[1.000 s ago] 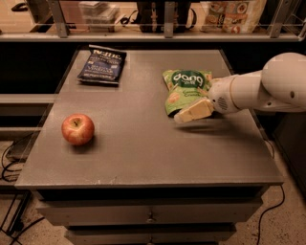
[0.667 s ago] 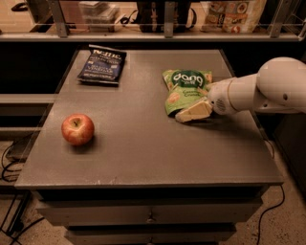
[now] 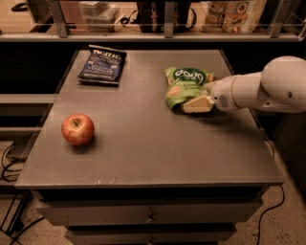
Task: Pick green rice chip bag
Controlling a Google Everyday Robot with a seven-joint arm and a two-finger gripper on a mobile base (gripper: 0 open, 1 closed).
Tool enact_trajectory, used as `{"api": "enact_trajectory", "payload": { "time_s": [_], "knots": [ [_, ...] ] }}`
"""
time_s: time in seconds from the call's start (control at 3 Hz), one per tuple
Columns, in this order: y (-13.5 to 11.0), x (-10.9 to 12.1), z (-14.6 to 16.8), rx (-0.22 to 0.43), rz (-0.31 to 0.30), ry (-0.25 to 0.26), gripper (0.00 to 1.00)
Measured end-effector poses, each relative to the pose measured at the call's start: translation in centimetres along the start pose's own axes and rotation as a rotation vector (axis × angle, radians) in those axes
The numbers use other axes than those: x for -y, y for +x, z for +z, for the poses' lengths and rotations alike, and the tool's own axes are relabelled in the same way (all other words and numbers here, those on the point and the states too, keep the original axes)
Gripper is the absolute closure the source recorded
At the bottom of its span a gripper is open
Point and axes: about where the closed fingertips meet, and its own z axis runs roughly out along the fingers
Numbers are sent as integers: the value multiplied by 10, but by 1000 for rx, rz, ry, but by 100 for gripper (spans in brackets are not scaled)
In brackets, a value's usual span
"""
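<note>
The green rice chip bag [image 3: 184,86] lies crumpled on the grey table [image 3: 143,143], at the back right, with its white lettering facing up. My gripper [image 3: 197,104] reaches in from the right on a white arm [image 3: 267,88]. It sits low at the bag's near right edge and touches it. The part of the bag under the gripper is hidden.
A dark blue chip bag [image 3: 102,64] lies at the table's back left. A red apple [image 3: 77,129] stands near the front left. A shelf with a rail and packaged goods [image 3: 229,14] runs behind the table. Drawers [image 3: 150,215] are below the front edge.
The gripper has shifted very slightly up along the bag's edge. The green bag has shifted slightly back and been squeezed; the apple and the blue bag have stayed in place.
</note>
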Motion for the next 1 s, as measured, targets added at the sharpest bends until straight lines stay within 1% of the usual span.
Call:
{"api": "enact_trajectory", "payload": {
  "time_s": [0.33, 0.67, 1.0],
  "knots": [
    [-28, 7, -15, 91, 37, -27, 86],
    [-70, 13, -33, 177, 19, -51, 100],
    [-126, 14, -62, 261, -85, -41, 100]
  ]
}}
